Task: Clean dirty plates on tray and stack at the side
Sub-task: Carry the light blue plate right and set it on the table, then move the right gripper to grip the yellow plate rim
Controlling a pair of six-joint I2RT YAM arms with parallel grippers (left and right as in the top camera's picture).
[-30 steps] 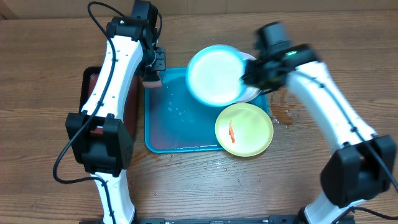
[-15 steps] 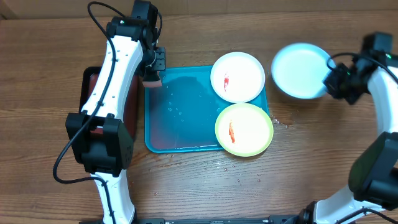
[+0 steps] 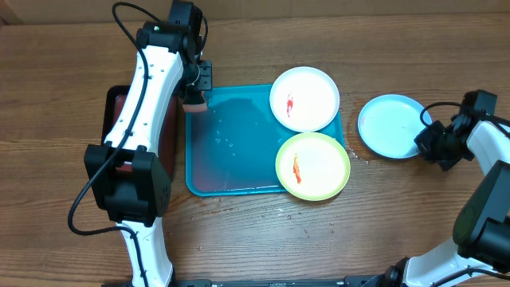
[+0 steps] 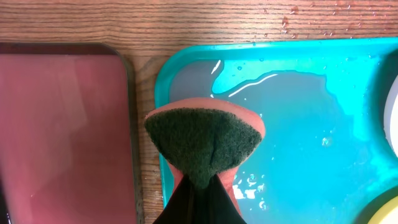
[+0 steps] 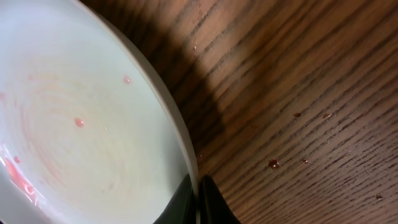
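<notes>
The light blue plate [image 3: 389,126] is low over the table to the right of the turquoise tray [image 3: 231,151]. My right gripper [image 3: 426,142] is shut on its right rim; the wrist view shows the plate [image 5: 81,118] with faint pink traces, pinched between the jaws. The white plate [image 3: 304,98] with a red smear sits on the tray's far right corner. The yellow-green plate [image 3: 312,166] with a red smear sits on its near right corner. My left gripper [image 3: 195,94] is shut on the sponge [image 4: 203,140] over the tray's far left corner [image 4: 186,62].
A black tray with a dark red inside [image 3: 167,135] lies left of the turquoise tray, also in the left wrist view [image 4: 62,130]. Water pools on the turquoise tray [image 4: 280,93]. Small drops dot the wood [image 5: 272,163] near the blue plate.
My right gripper has carried the light blue plate from above the tray out to the right and down towards the table. The left arm has not moved.
</notes>
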